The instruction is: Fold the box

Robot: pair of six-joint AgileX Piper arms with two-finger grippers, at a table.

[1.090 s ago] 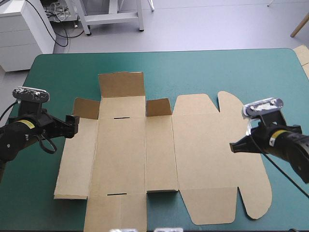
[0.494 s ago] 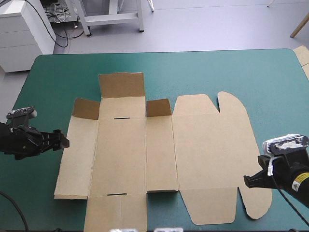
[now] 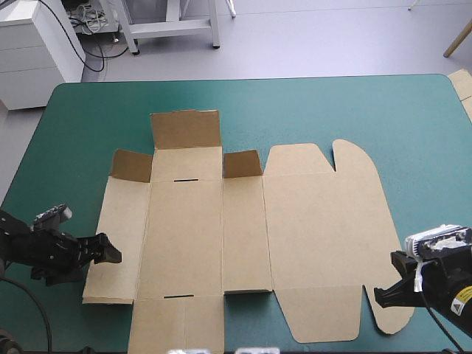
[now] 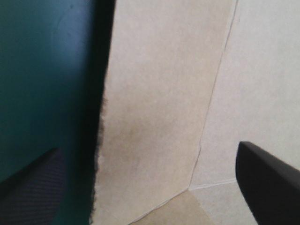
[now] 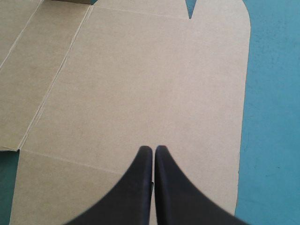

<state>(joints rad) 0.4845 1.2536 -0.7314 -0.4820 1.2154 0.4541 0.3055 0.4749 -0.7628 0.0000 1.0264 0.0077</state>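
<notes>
Jaws check from my end: left jaws are wide open and holding nothing. They straddle the box (image 3: 243, 228) at its left edge, near the front corner, with one finger (image 4: 267, 178) over board and the other over the teal-green surface (image 3: 332, 110). Right jaws are pinched together into a point, empty, over the box's rounded right flap. Box lies spread flat mid-surface.

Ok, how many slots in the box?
2, both on the box: one slot at the far crease of the second panel from left, the other slot at its near crease. None looks hidden.
</notes>
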